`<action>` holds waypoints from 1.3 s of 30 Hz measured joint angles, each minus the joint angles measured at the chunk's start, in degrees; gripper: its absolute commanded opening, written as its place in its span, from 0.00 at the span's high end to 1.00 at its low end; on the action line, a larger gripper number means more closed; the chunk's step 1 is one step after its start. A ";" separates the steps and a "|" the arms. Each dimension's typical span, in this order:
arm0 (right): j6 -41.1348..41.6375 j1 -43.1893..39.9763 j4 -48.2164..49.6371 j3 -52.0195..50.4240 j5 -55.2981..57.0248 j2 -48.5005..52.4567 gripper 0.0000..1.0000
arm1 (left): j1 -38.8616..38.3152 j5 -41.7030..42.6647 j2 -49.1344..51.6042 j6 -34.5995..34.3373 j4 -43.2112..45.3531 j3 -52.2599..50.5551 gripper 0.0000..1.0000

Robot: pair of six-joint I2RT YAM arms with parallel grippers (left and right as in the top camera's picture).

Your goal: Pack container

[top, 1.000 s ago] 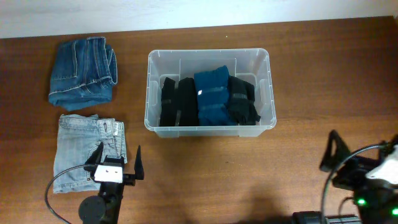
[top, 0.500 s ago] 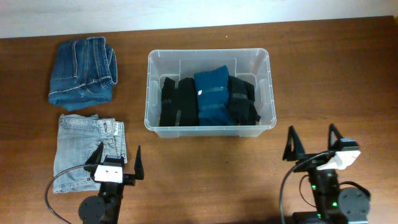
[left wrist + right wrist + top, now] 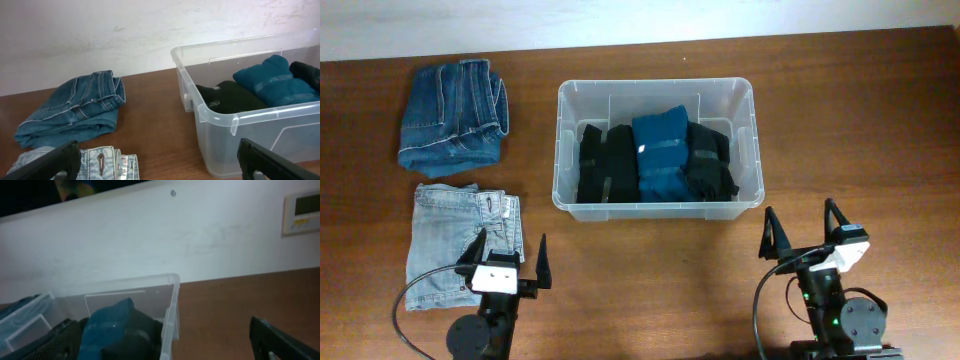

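The container (image 3: 655,84) is a clear plastic bin at the table's middle. It holds folded black garments (image 3: 605,163) and a folded blue garment (image 3: 660,153). My left gripper (image 3: 513,245) is open and empty near the front edge, left of the bin and beside the light jeans. My right gripper (image 3: 799,222) is open and empty just in front of the bin's right corner. The left wrist view shows the container (image 3: 235,120) at right between open jaws (image 3: 160,167). The right wrist view shows its right wall (image 3: 170,315) and the blue garment (image 3: 107,325) between open jaws (image 3: 167,347).
Folded dark blue jeans (image 3: 453,117) lie at the back left and show in the left wrist view (image 3: 75,112). Folded light denim jeans (image 3: 455,240) lie at the front left, partly under my left gripper, and show in the left wrist view (image 3: 102,160). A white wall runs behind the table.
My right arm has swung in from the right edge to the left and now faces the bin. The left arm and the clothes have not moved.
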 measured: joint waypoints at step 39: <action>0.02 0.00 -2.82 -4.96 0.61 -0.07 0.02 | 0.00 0.00 0.00 0.00 0.00 0.00 0.01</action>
